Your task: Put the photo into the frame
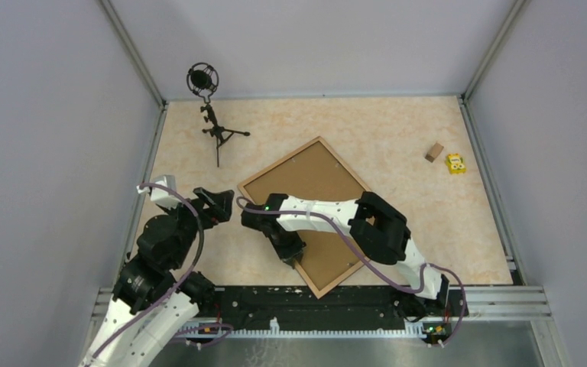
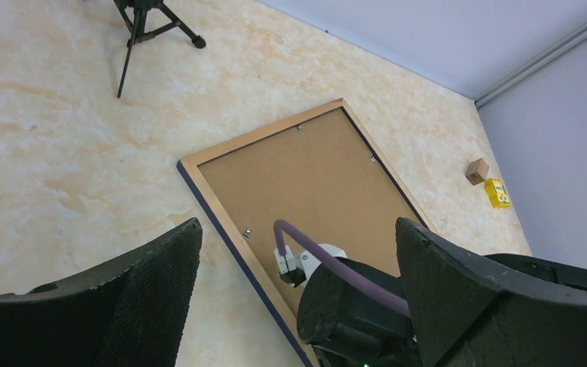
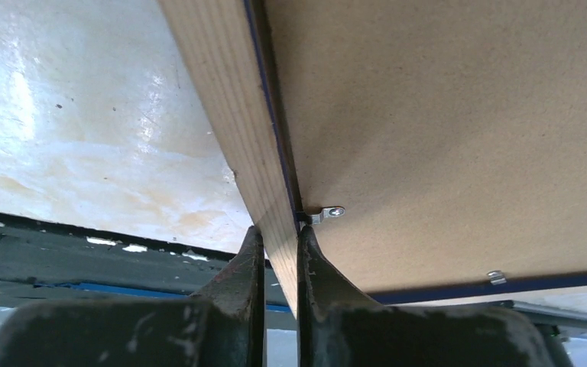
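Note:
The frame (image 1: 280, 162) lies back side up and turned like a diamond in the middle of the table. Its light wood rail faces up and a dark blue edge shows. The plain brown backing board (image 1: 306, 180) fills it. The photo is not visible in any view. My right gripper (image 1: 294, 260) is shut on the frame's near left rail (image 3: 237, 115), next to a small metal tab (image 3: 329, 213). My left gripper (image 1: 218, 205) is open and empty, above the table just left of the frame (image 2: 260, 136).
A microphone on a small tripod (image 1: 210, 107) stands at the back left. A small wooden block (image 1: 433, 151) and a yellow toy (image 1: 455, 163) lie at the back right. Grey walls enclose the table. The black front rail (image 1: 336, 298) is under the frame's near corner.

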{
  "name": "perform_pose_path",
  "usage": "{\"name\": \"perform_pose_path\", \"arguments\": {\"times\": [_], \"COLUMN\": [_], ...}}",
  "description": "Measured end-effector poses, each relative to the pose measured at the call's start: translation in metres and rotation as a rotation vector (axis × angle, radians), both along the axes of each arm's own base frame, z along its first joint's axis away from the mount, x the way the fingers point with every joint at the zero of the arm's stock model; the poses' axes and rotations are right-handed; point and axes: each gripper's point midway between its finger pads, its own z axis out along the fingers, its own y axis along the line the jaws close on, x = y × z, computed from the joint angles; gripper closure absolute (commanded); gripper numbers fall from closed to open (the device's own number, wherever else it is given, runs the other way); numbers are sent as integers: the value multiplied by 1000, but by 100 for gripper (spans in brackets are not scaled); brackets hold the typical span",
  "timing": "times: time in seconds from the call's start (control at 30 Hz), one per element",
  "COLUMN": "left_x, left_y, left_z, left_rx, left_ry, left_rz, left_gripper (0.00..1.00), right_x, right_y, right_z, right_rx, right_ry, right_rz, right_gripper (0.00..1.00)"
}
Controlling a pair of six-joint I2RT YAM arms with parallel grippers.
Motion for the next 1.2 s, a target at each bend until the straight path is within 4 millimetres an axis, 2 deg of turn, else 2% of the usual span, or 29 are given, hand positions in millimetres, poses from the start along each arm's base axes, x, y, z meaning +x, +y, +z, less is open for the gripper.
{"name": "perform_pose_path", "arguments": {"times": [0.2,0.33,0.43,0.6,0.7,0.77,0.83,0.9,1.03,1.1,1.2], "left_x": [-2,-4,-4,-4,-2,6,19,32,55,55,54], "left_y": [5,11,14,19,14,-4,-32,-65,-112,-124,-136], "left_z": [20,34,38,37,33,25,11,-9,-48,-61,-68], "left_rx": [-14,-29,-41,-94,-131,-148,-147,-137,-121,-128,-175], "left_ry": [-41,-70,-77,-53,-10,64,179,330,553,612,646], "left_rz": [15,40,59,105,105,61,-17,-102,-216,-257,-299], "left_gripper": [2,2,2,2,2,2,2,2,2,5,9], "right_x": [8,19,28,64,82,87,88,86,82,81,80], "right_y": [-2,4,3,0,-4,-5,-3,-2,-5,-7,-8], "right_z": [4,13,37,103,129,140,143,142,134,132,132], "right_rx": [10,113,226,473,582,623,650,663,683,692,709], "right_ry": [-51,-80,-64,-87,-108,-114,-112,-99,-79,-69,-64], "right_rz": [63,64,29,-74,-120,-132,-132,-126,-127,-128,-128], "right_gripper": [100,100,100,100,100,100,100,100,100,100,100]}}
